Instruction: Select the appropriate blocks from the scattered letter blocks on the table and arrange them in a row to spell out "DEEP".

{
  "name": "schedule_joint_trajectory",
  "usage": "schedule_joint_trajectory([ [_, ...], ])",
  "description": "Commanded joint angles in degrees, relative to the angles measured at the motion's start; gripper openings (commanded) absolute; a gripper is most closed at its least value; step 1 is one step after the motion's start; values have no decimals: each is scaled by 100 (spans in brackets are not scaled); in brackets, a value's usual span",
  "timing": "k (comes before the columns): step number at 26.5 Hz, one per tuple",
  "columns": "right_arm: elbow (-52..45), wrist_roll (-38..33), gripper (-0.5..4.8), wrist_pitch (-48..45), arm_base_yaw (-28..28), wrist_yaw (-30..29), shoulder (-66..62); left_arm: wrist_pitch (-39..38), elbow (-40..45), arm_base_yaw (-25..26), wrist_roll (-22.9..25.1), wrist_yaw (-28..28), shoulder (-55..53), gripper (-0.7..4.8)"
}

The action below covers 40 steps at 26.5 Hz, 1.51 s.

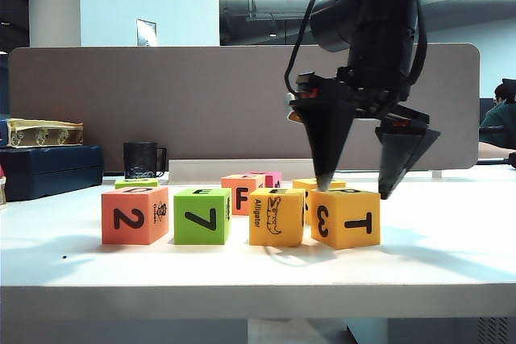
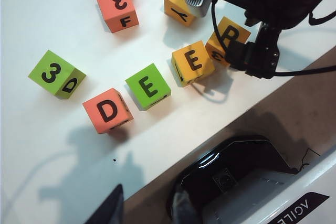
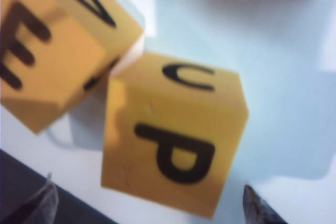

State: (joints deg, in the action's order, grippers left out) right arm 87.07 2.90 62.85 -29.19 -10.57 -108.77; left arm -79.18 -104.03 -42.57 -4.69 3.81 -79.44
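Four blocks stand in a row near the table's (image 1: 242, 275) front edge: salmon 2 (image 1: 135, 215), green 7 (image 1: 201, 215), yellow Alligator (image 1: 276, 217) and yellow 3/T (image 1: 347, 217). From above, in the left wrist view, their tops read D (image 2: 107, 110), E (image 2: 148, 86), E (image 2: 193, 63), P (image 2: 227, 38). My right gripper (image 1: 355, 189) hangs open straddling the P block (image 3: 173, 140), its fingertips (image 3: 256, 208) apart from the block's sides. My left gripper (image 2: 144, 211) is mostly shut and empty, off the table's front edge.
Behind the row lie a salmon F block (image 1: 242, 191), a pink block (image 1: 272, 176), a yellow block (image 1: 310, 185) and a green 3/D block (image 2: 56, 73). A black mug (image 1: 141, 159) and stacked boxes (image 1: 48, 168) stand at the back left before a grey partition (image 1: 201, 94).
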Motion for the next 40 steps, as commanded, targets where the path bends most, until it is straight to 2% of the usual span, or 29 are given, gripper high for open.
schedule_joint_trajectory([
  [1, 20, 9, 479, -195, -20, -24, -37, 13, -13, 4, 20, -22, 20, 115],
  [10, 20, 9, 475, -321, -20, 70, -188, 11, -26, 4, 31, -20, 22, 115],
  [13, 17, 9, 382, -323, -20, 184, -238, 0, -26, 4, 42, -20, 22, 115],
  [16, 20, 11, 328, -332, -20, 337, -295, -7, -26, 4, 44, -22, 22, 115],
  [19, 20, 13, 249, -328, -17, 623, -304, -4, -26, 4, 44, -20, 22, 115],
  [21, 22, 13, 225, -328, -17, 765, -304, -4, -26, 4, 48, -20, 22, 115],
  [30, 87, 275, 219, 315, -17, 1241, -295, -2, -26, 4, 299, -20, 22, 115],
  [33, 251, 645, 219, 702, -17, 1237, -293, 9, -24, 4, 431, -20, 20, 115],
  [40, 380, 1478, 219, 739, -22, 1196, -293, 2, -24, 4, 533, -20, 20, 115],
])
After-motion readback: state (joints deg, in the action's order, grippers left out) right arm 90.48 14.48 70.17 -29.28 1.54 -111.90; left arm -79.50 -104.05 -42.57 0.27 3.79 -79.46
